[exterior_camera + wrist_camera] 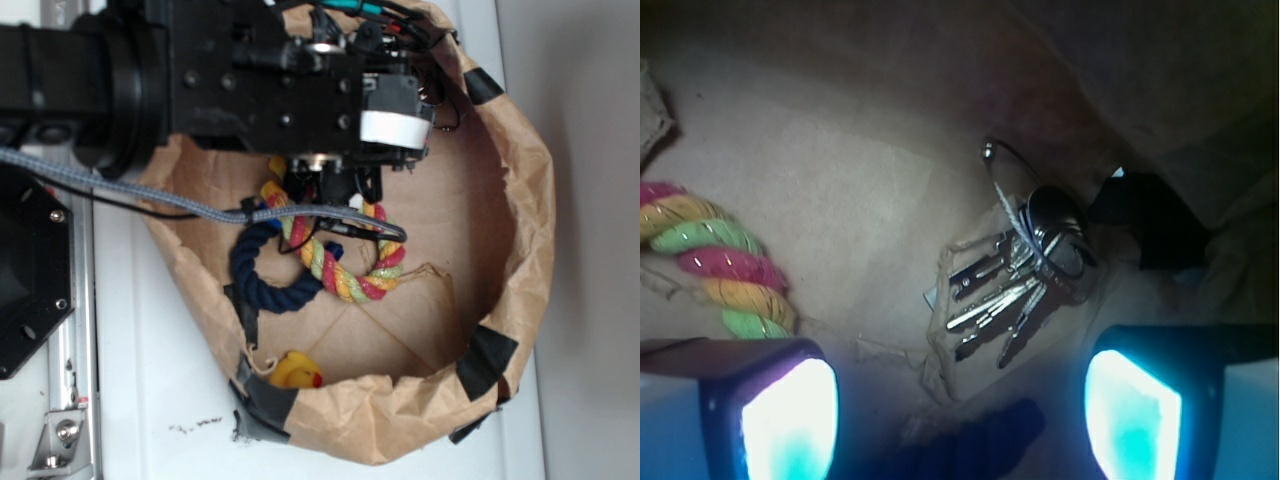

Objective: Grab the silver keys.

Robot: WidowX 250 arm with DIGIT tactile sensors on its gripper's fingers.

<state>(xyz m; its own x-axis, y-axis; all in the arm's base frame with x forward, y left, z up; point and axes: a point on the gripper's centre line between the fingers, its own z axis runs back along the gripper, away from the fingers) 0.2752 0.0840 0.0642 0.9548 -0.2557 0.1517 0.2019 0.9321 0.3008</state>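
Observation:
The silver keys [1015, 285] lie fanned out on the brown paper floor, on a thin silver wire ring, close to the dark paper wall. My gripper [960, 420] hangs above the floor and is open. Its glowing fingertips [790, 415] stand wide apart, and the keys lie ahead of them, nearer the right one and untouched. In the exterior view the arm covers most of the keys. There the gripper [340, 185] hangs under the black wrist, just above the ropes.
A multicoloured twisted rope [720, 265] lies to the left, and a navy rope [270, 275] shows dimly between the fingers. A yellow duck [295, 372] sits by the near wall. Crumpled paper walls [520, 200] with black tape [487, 360] ring the floor. A grey cable [150, 195] crosses over it.

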